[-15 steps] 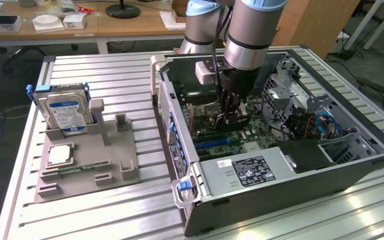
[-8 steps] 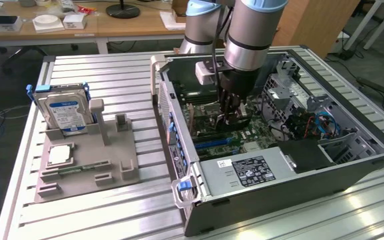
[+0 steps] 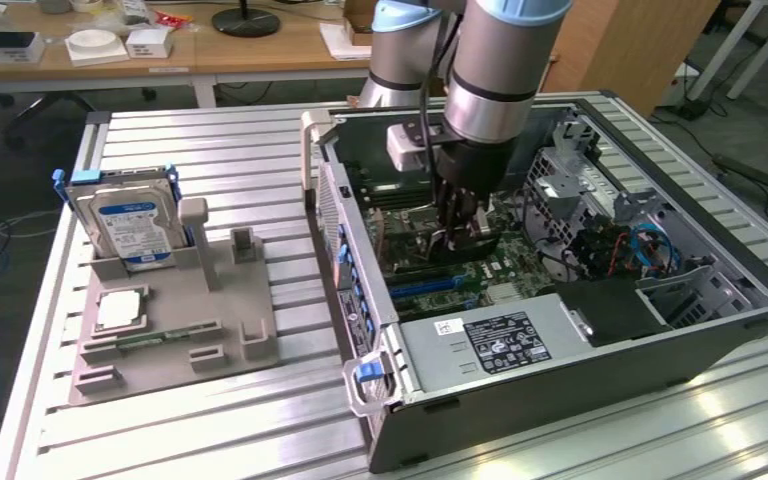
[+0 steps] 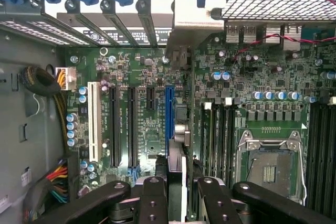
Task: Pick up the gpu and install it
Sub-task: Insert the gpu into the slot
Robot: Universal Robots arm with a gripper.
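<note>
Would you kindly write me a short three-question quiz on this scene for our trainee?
1. True or false: the gripper holds the gpu inside the case.
2. The hard drive stands: A) in the grey holder, B) inside the case, C) on the floor.
3. Fill in: the long slot nearest the gpu is ____.
Key: 1 true; 2 A; 3 blue.

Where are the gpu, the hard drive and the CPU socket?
gpu [image 4: 194,19], wrist view, on its silver end bracket.
hard drive [image 3: 133,222], exterior view, on its blue-white label.
CPU socket [image 4: 270,171], wrist view, on the socket's centre.
</note>
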